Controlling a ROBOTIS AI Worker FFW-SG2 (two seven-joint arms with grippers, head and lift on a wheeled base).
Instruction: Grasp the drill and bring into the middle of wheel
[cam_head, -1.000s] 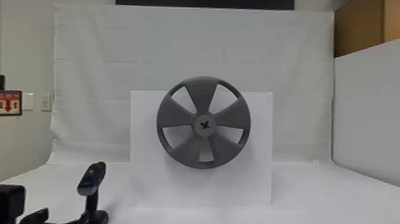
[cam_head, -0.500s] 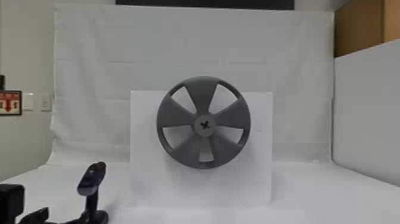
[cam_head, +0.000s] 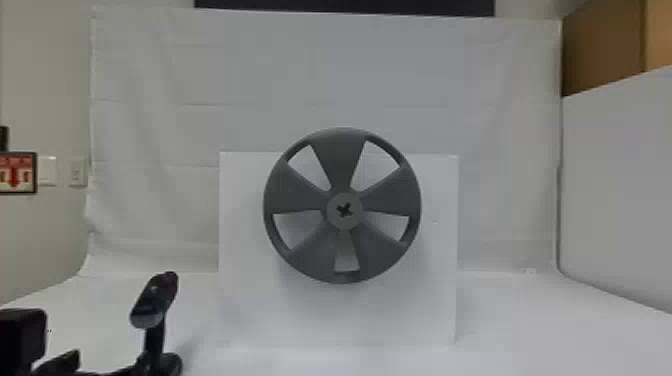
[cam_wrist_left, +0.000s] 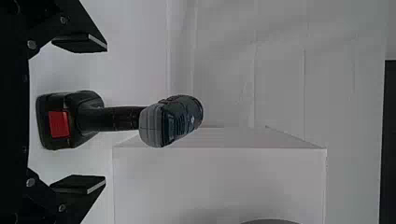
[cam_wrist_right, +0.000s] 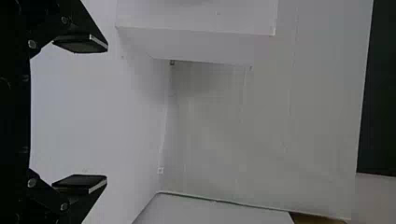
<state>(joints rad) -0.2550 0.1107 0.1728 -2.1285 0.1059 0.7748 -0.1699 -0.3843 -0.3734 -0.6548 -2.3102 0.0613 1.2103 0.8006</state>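
Note:
The dark drill (cam_head: 154, 300) stands upright at the lower left in the head view, with part of my left gripper (cam_head: 61, 361) low at its left. Seen from the left wrist, my left gripper (cam_wrist_left: 105, 113) is open, and the drill's black handle (cam_wrist_left: 112, 118) and battery base with a red patch line up with the space between its fingers; none of them is closed on it. The grey five-spoked wheel (cam_head: 341, 150) is mounted upright on the white block, a dark cross at its hub (cam_head: 344, 210). My right gripper (cam_wrist_right: 106, 113) stands open with nothing between its fingers.
A white block (cam_head: 340, 320) rises from the white table (cam_head: 530, 330) behind the wheel and to the right of the drill. White sheeting (cam_head: 200, 65) hangs at the back. A white panel (cam_head: 620, 190) borders the right side.

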